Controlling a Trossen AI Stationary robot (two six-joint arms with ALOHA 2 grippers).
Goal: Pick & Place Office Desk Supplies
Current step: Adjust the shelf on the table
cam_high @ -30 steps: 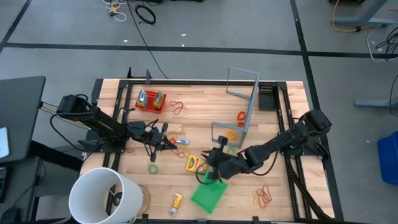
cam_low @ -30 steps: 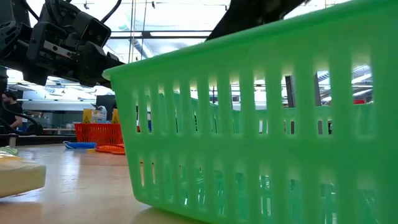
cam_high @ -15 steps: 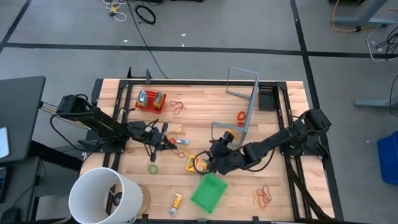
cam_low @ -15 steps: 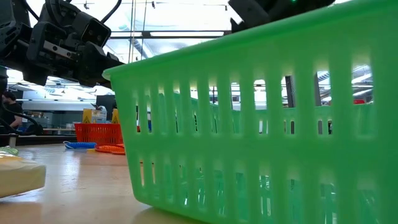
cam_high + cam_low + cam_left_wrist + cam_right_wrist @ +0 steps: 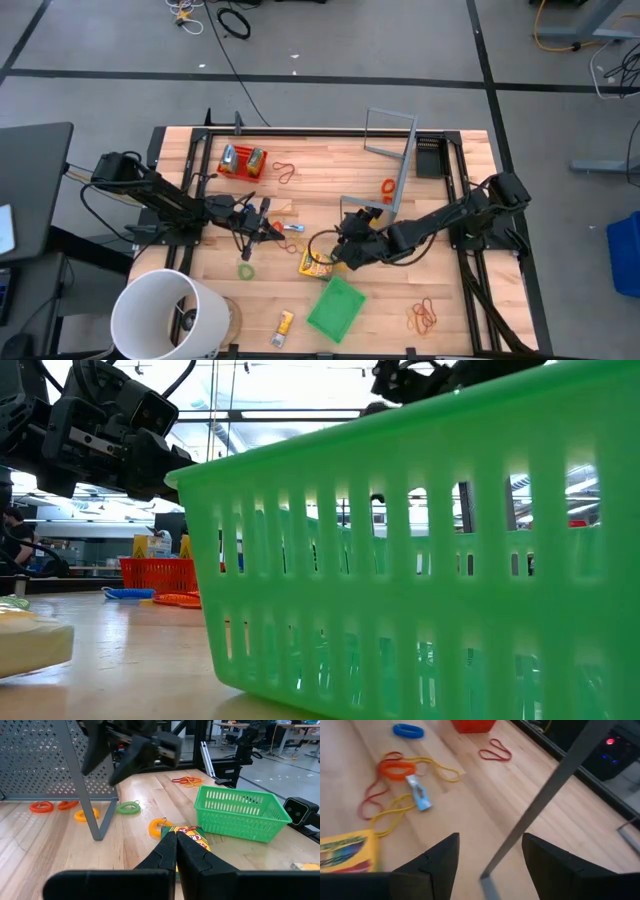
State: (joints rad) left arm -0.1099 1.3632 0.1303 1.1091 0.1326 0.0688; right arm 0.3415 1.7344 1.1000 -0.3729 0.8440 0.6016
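My right gripper (image 5: 340,250) (image 5: 490,862) hangs open above the table's middle, between the grey perforated stand (image 5: 395,165) and a yellow crayon box (image 5: 314,264) (image 5: 345,851); the stand's leg shows between its fingers. A green basket (image 5: 336,308) (image 5: 240,814) stands on its bottom on the table, nearer the front edge. Loose bands lie flat on the wood: blue (image 5: 408,730), red (image 5: 495,752), orange (image 5: 396,768), yellow (image 5: 395,807), green (image 5: 128,808). A small blue-white packet (image 5: 420,795) lies among them. My left gripper (image 5: 266,214) (image 5: 176,851) waits shut at centre left, holding nothing.
A big white bucket (image 5: 165,315) stands at the near left corner, a red basket (image 5: 243,160) at the far left. A yellow packet (image 5: 285,322) lies by the front edge, and orange-red bands (image 5: 425,317) lie at the near right. The stand's leg (image 5: 545,795) crosses close ahead of my right gripper.
My right gripper has drawn away from the green basket's far rim toward the table's far edge, turning at the wrist and sinking a little. The basket stays on the table where it was.
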